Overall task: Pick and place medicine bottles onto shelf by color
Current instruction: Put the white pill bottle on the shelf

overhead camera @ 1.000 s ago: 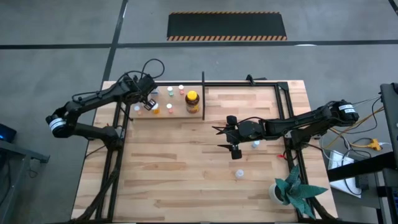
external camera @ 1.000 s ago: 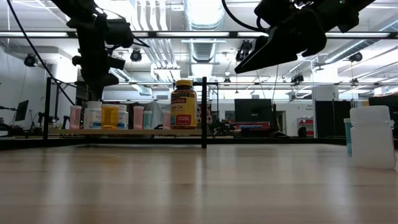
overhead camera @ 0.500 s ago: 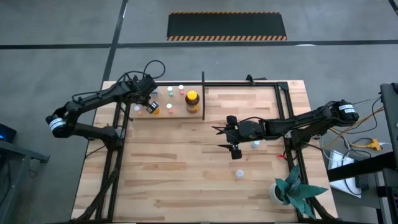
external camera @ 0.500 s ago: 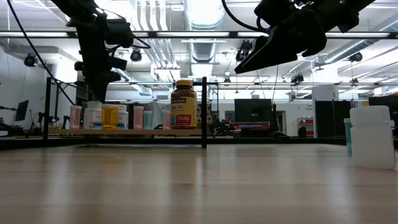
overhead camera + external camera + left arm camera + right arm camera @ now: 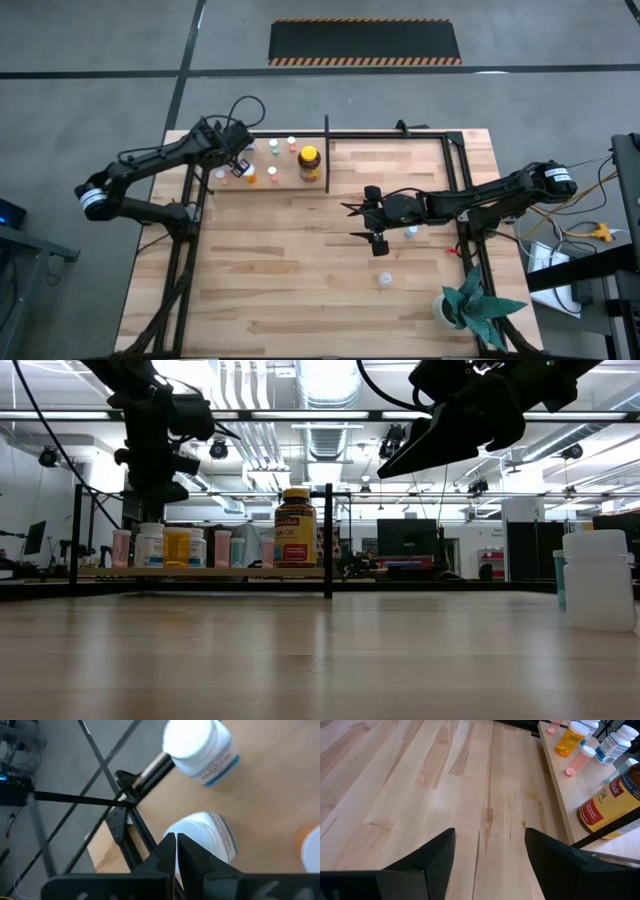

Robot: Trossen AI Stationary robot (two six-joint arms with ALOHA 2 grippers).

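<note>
Left gripper pinched shut, empty, above shelf bottles: lift straight, don't clip them. Right gripper part open mid-table.

One amber jar, two arms

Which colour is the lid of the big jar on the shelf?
Yellow-orange; the big jar shows its lid best in the high view.

You see two black jointed arms, each with a white band near its base and looping black cables.
</note>
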